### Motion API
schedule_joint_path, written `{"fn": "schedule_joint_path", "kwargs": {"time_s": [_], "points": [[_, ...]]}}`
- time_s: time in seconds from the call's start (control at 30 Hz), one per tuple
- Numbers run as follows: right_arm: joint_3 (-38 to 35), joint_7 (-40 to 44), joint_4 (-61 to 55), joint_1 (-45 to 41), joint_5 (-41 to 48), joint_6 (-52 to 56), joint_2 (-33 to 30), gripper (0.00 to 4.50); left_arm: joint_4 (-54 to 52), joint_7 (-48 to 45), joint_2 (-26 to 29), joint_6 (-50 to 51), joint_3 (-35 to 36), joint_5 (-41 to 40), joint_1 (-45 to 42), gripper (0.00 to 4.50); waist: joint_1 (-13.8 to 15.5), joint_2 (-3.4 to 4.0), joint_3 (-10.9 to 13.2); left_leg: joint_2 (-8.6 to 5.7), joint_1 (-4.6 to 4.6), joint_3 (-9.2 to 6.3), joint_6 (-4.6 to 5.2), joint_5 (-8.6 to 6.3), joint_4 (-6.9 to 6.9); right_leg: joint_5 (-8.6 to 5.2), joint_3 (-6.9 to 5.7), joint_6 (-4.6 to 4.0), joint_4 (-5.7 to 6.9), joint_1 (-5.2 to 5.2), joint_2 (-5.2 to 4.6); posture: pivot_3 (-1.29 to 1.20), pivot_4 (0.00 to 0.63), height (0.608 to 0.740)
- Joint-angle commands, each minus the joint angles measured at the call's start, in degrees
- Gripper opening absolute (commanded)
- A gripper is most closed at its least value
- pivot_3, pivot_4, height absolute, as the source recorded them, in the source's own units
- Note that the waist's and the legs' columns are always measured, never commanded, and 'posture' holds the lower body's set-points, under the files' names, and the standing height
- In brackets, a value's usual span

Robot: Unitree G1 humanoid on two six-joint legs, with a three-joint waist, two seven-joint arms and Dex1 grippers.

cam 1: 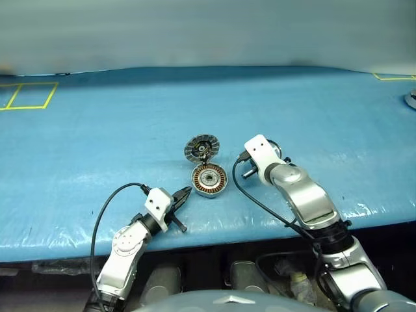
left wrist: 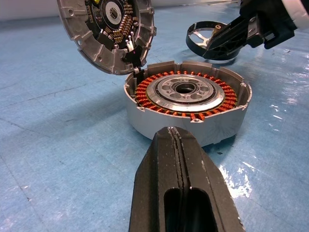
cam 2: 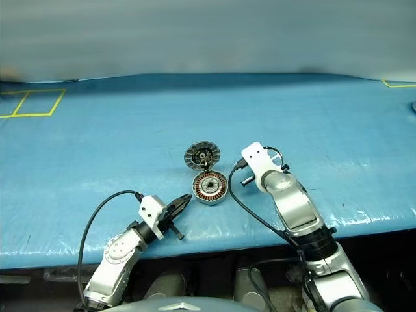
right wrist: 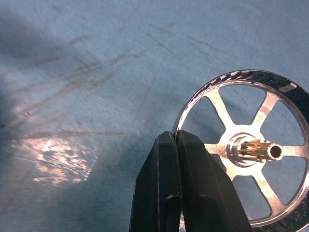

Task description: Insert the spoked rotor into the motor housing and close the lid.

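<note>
**Right gripper closed at the rotor rim: check the pinch before you lift.**

Head view: your right gripper [cam 1: 249,168] sits beside the round silver-grey motor housing with copper windings [cam 1: 208,180], whose hinged grey lid with dark segmented inner face [cam 1: 201,147] stands open behind it; the left gripper [cam 1: 182,194] waits just short of the housing. Left wrist view: left fingers [left wrist: 181,193] pressed together, empty, housing straight ahead, the flat black spoked rotor with silvery rim [left wrist: 205,41] beyond it at the right fingers. Right wrist view: fingers [right wrist: 166,188] shut tight, tips at the rotor's rim beside a spoke; whether they truly pinch it, you can't tell. Lift level, centre the hub over the housing.
</note>
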Motion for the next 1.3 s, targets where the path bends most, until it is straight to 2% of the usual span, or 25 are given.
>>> {"fn": "schedule_joint_path", "kwargs": {"time_s": [0.03,0.1,0.3,0.4,0.5,0.6,0.7,0.83,0.97,1.17,1.3], "points": [[-12.18,0.78,-10.89,-0.68,6.36,5.07,6.41,0.03,-7.59,-0.14,1.26,9.38,2.07,-4.81,0.44,0.00,0.04,0.01,0.00,0.01,0.00,-0.01,0.00,0.00,0.00,0.00,-0.01,0.00,0.01,-0.01,0.02,0.00,0.150,0.740],[-16.63,1.28,-13.69,-1.07,9.35,6.54,9.84,0.03,-9.71,-1.24,1.91,12.68,2.29,-7.09,0.34,0.00,0.13,0.00,0.00,0.01,0.00,-0.04,0.02,-0.01,0.01,0.00,-0.03,0.00,0.02,0.02,0.03,0.00,0.150,0.740],[-43.58,1.46,-16.95,-7.53,33.43,12.96,35.86,0.03,-17.38,-5.23,1.42,24.45,3.25,-21.11,-2.27,0.00,-0.05,0.12,0.07,0.00,0.02,-0.05,0.01,0.00,0.03,0.03,-0.01,0.02,0.09,-0.01,0.09,0.00,0.150,0.740],[-48.70,-3.44,-14.94,-7.34,49.24,11.50,44.54,0.03,-19.31,-5.31,-0.61,28.18,4.01,-27.42,-3.47,0.00,0.03,0.13,0.08,-0.08,0.04,-0.16,0.03,-0.01,0.03,0.07,-0.07,0.00,0.08,0.07,0.12,0.00,0.150,0.740],[-46.20,-10.39,-11.75,-4.86,64.56,6.61,45.78,0.03,-20.34,-4.97,-2.56,30.76,5.98,-33.66,-3.73,0.00,-0.70,0.19,0.11,-0.14,0.04,-0.06,0.02,0.00,-0.03,0.08,0.06,0.01,0.11,-0.03,0.00,0.00,0.150,0.740],[-40.71,-17.74,-8.70,-1.84,78.88,-0.70,44.79,0.00,-20.77,-4.79,-4.78,33.51,8.52,-41.74,-3.69,0.84,-1.38,0.19,0.12,-0.07,0.06,0.03,-0.02,0.02,-0.07,0.03,0.12,-0.08,0.30,-0.13,0.01,0.00,0.150,0.740],[-33.77,-22.45,-7.39,0.46,88.27,-7.01,41.23,0.00,-20.65,-3.87,-7.54,35.75,10.44,-48.86,-3.66,1.86,-1.48,0.18,0.11,-0.01,0.10,0.04,-0.03,0.03,-0.04,-0.03,0.19,-0.17,0.50,-0.15,0.04,0.00,0.150,0.740],[-25.75,-25.65,-7.46,2.52,95.39,-14.55,37.34,0.00,-19.96,-0.92,-11.53,37.71,12.63,-56.96,-3.79,3.22,-1.46,0.17,0.11,-0.01,0.12,0.10,-0.01,0.04,0.09,-0.06,0.20,-0.18,0.67,-0.14,0.31,0.00,0.150,0.740],[-19.57,-27.44,-8.09,4.38,98.86,-20.67,35.52,0.00,-18.72,1.64,-15.53,39.75,13.92,-65.92,-4.99,4.48,-1.40,0.15,0.12,0.04,0.11,0.13,0.01,0.03,0.33,-0.04,0.32,-0.14,0.66,-0.06,0.49,0.00,0.150,0.740],[-12.48,-28.06,-9.30,6.46,100.45,-26.19,32.80,0.00,-17.08,4.43,-18.75,42.77,14.74,-76.75,-5.74,4.48,-1.50,0.11,0.15,0.11,0.08,0.15,0.03,0.02,0.63,-0.07,0.51,0.07,0.68,0.04,0.70,0.00,0.150,0.740],[-9.41,-27.88,-9.65,7.01,101.43,-28.93,30.92,0.00,-15.43,10.89,-22.73,41.76,15.92,-87.09,-5.79,4.48,-1.42,0.10,0.16,0.12,0.08,0.16,0.03,0.02,0.69,-0.20,0.54,-0.10,0.68,0.04,0.69,0.00,0.150,0.740]]}}
